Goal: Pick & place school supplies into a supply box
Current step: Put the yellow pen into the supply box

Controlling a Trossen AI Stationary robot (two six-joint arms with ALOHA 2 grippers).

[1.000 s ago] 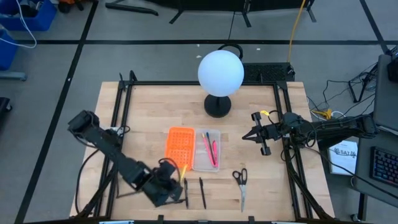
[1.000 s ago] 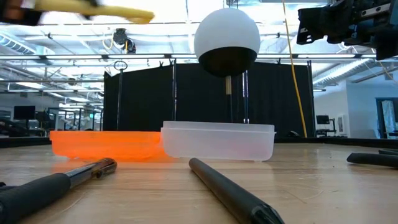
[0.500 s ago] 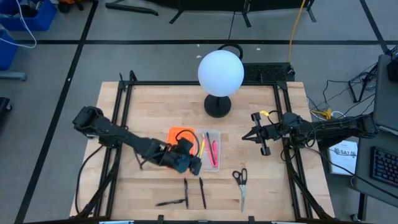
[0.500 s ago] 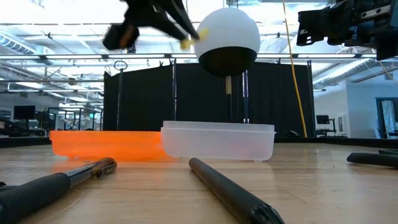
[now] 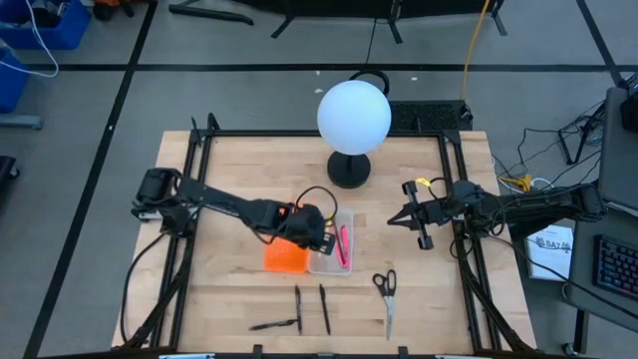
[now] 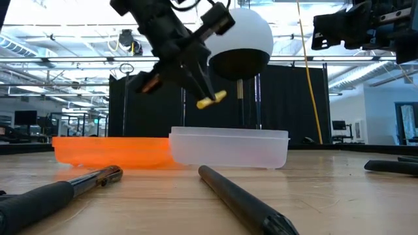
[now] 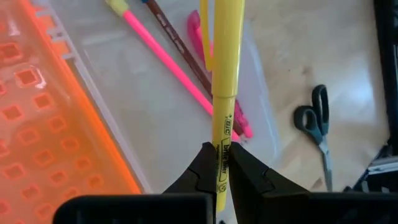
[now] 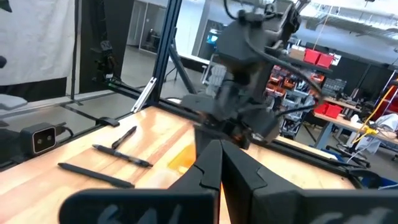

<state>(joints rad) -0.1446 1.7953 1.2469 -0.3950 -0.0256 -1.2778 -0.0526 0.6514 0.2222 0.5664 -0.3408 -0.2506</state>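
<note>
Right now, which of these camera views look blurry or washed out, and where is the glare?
Low view: the black pens nearest the lens are soft, and the ceiling lights behind glare. Left wrist view: the yellow pen in the left pincer is sharp and evenly lit. Right wrist view: the left arm is blurred.

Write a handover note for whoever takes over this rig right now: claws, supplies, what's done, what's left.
Left claw: shut on the yellow highlighter, held above the clear supply box, not yet released.
Right claw: shut, empty, waiting raised at the table's right side.
Done: a pink pen, a dark red-brown pencil and a pink highlighter already lie in the box.
Left: drop the yellow highlighter, then fetch the scissors to the box's front right and three dark pens on the table in front of the box.
The orange perforated tray beside the box holds no supplies.
</note>
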